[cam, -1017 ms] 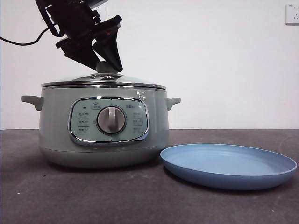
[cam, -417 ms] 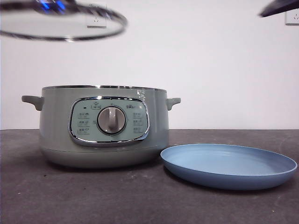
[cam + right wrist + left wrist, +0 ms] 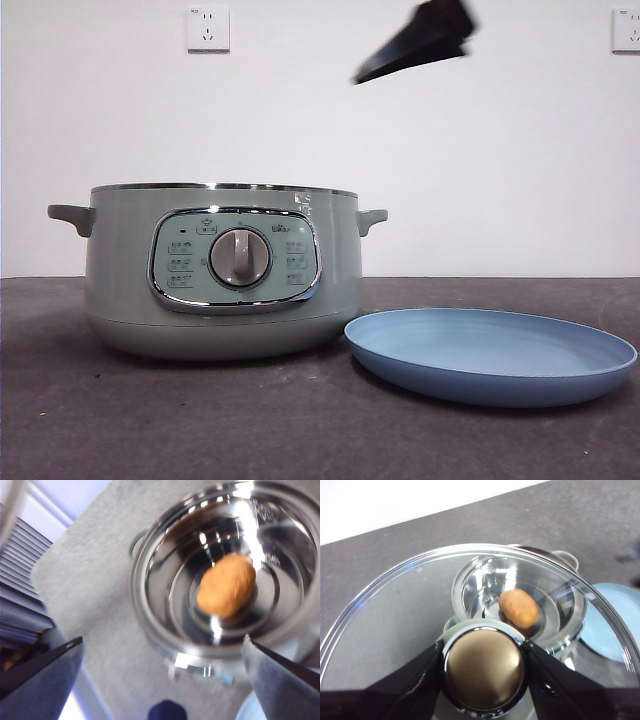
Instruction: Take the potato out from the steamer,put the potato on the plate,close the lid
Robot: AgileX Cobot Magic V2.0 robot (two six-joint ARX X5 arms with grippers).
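Note:
The sage-green steamer (image 3: 220, 270) stands open at the table's left. The orange-brown potato (image 3: 227, 585) lies in its steel bowl and also shows through the glass in the left wrist view (image 3: 519, 607). My left gripper (image 3: 484, 655) is shut on the knob (image 3: 484, 672) of the glass lid (image 3: 395, 620) and holds it high above the steamer, out of the front view. My right gripper (image 3: 165, 680) is open and empty, high above the steamer; it shows as a black tip (image 3: 400, 55) in the front view. The light-blue plate (image 3: 490, 355) lies empty to the right of the steamer.
Dark grey tabletop (image 3: 200, 420) stretches in front of the steamer and plate. A white wall with two sockets (image 3: 207, 28) stands behind. The steamer's side handles (image 3: 70, 215) stick out on both sides.
My left gripper lifted the lid off the steamer and carried it up out of the front view. My right gripper moved in from the upper right to above the steamer.

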